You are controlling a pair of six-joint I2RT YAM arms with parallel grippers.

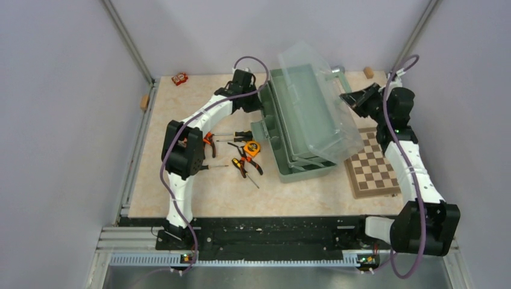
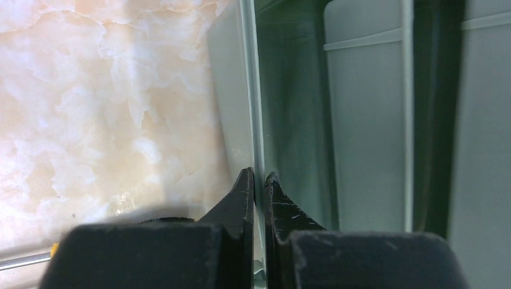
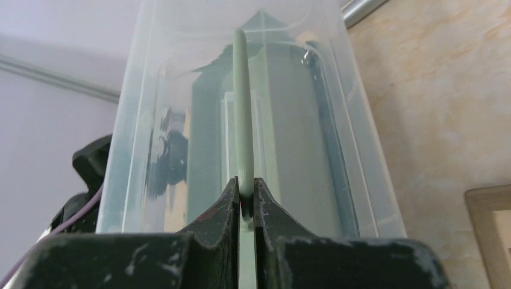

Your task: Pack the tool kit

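My left end effector (image 1: 260,101) sits at the upper middle of the overhead view, against the left wall of the green toolbox (image 1: 296,158). In its own camera, my left end effector (image 2: 258,178) is nearly closed, and its two dark fingers pinch the thin upright rim of the toolbox (image 2: 361,120). The marbled surface (image 2: 90,90) fills the left half of that frame. My right end effector (image 1: 346,98) reaches in from the right of the overhead view to the clear lid (image 1: 319,99), which is raised and tilted above the box. In the right wrist camera, my right end effector (image 3: 244,184) is closed to a narrow slit on the slim green handle (image 3: 241,90), which I see edge-on against the clear lid (image 3: 150,120). The toolbox stands in the centre of the surface (image 1: 199,192). The loose tools lie to its left: screwdrivers (image 1: 238,134), a small orange tape measure (image 1: 252,147) and pliers (image 1: 241,165). A chessboard (image 1: 373,167) lies just to the right of the box.
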